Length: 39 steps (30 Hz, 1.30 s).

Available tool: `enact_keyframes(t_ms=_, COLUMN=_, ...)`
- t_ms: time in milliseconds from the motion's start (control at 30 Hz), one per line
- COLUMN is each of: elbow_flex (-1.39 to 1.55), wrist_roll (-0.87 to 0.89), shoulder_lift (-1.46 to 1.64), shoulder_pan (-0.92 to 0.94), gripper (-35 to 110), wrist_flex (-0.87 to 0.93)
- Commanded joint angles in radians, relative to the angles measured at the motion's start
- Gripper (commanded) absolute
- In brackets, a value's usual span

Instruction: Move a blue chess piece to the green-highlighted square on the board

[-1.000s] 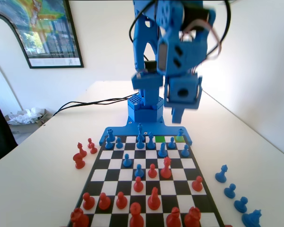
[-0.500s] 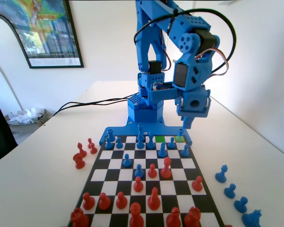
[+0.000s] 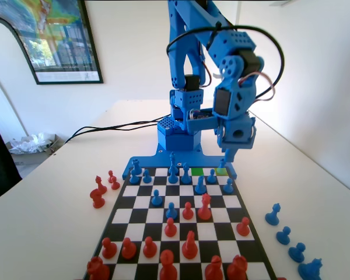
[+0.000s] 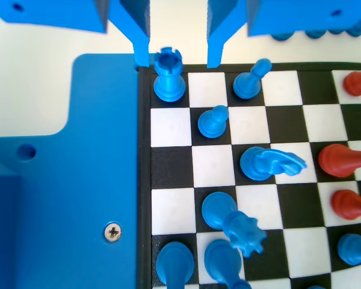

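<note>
Blue chess piece: rook-like, crenellated top, standing upright on the corner square of the board nearest the arm's blue base, at the top left of the chequered field in the wrist view; in the fixed view it shows at the far right corner, partly behind the gripper's tip. Neighbours: a round-headed blue pawn on the next diagonal square, another blue piece two squares along the edge row, a blue knight further in. Gripper: jaws parted with a clear gap, holding nothing, hanging above the rook, which sits just below the gap and closer to the left-hand jaw. Green-highlighted square: far row in the fixed view, unoccupied, two squares left of the rook's corner, itself a paler yellow-green square. Step in hand, as judged: approach and alignment over the piece, grasp not yet made. Next move calls for a slight centring over the rook's head, a straight descent clear of the pawn, then closing on the narrow body.
</note>
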Motion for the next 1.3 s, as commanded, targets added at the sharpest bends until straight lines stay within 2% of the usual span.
enact_keyframes(t_ms=0, elbow_flex=0.005, wrist_roll=-0.008, shoulder_lift=-0.002, shoulder_pan=-0.015, gripper=13, wrist_flex=-0.014)
enact_keyframes(t_ms=433, elbow_flex=0.066, wrist_roll=-0.011, shoulder_lift=-0.043, shoulder_pan=-0.025, gripper=13, wrist_flex=-0.132)
enact_keyframes(t_ms=800, elbow_flex=0.072, wrist_roll=-0.002, shoulder_lift=-0.043, shoulder_pan=-0.037, gripper=11, wrist_flex=-0.15)
enact_keyframes(t_ms=1267, elbow_flex=0.083, wrist_roll=-0.002, shoulder_lift=-0.043, shoulder_pan=-0.041, gripper=2, wrist_flex=-0.169)
